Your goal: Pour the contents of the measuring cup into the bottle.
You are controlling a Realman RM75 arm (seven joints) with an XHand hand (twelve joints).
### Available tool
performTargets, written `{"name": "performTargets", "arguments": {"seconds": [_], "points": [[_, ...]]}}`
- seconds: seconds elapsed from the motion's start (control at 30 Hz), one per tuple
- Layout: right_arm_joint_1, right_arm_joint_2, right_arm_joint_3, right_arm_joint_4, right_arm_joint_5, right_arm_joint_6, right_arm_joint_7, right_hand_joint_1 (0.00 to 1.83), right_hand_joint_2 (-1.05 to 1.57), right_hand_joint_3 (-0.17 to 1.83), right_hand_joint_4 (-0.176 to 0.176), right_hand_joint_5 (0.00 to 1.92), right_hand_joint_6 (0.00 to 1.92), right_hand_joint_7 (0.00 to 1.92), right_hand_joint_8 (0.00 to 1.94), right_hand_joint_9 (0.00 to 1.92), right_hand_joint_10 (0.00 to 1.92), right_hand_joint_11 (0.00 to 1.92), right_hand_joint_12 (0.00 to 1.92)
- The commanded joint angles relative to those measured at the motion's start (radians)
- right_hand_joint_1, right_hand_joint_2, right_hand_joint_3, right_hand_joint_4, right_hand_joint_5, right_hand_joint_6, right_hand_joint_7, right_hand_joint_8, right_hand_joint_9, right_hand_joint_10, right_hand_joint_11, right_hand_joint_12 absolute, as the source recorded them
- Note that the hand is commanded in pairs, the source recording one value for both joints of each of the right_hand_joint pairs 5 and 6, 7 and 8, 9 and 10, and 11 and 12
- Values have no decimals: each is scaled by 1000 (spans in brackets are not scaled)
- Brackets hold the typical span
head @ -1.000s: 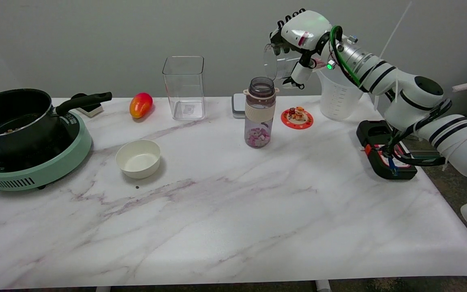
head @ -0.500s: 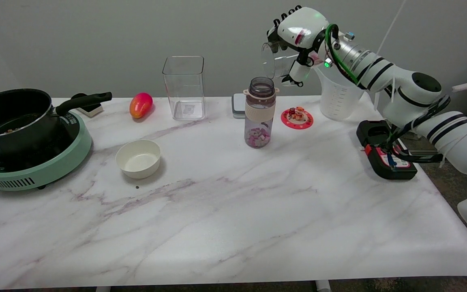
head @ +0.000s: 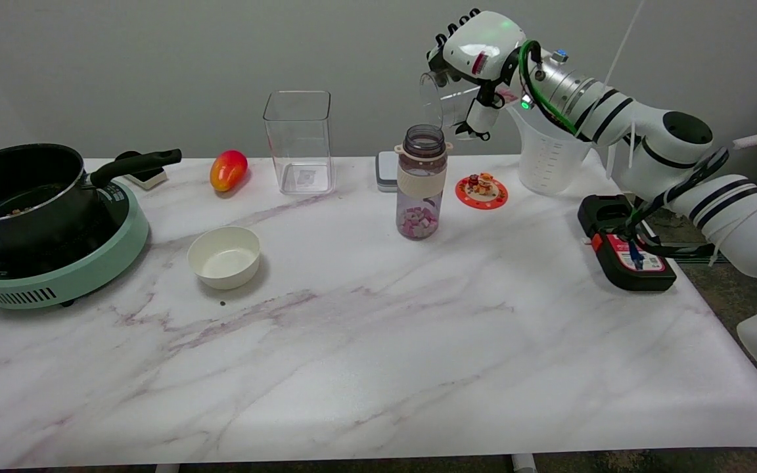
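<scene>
Right hand (head: 477, 49) grips clear cup (head: 443, 100), tipped sideways, mouth left, above open bottle (head: 422, 182) on table (head: 378, 341).

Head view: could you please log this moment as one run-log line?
right hand: holds measuring cup tipped sideways | cup above bottle | bottle: upright, open, pink-white pieces at bottom

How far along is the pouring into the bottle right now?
Not done yet: pink and white pieces lie in the clear open-topped bottle. In hand: the right hand holds the small clear measuring cup tipped above the bottle's mouth, with pink pieces still in it. Left: pouring those pieces out, then setting the cup down.
</scene>
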Motion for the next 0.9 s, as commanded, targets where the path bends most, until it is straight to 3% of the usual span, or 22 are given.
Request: {"name": "performTargets", "arguments": {"seconds": [0.03, 0.9], "points": [[32, -9, -4, -21, -93, 41, 26, 1592, 642, 1252, 0, 1622, 1622, 1570, 1570, 1463, 1463, 1267, 1267], [70, -18, -4, -39, -176, 76, 41, 1581, 634, 1268, 0, 1617, 1617, 1563, 1563, 1453, 1453, 1261, 1261]]}}
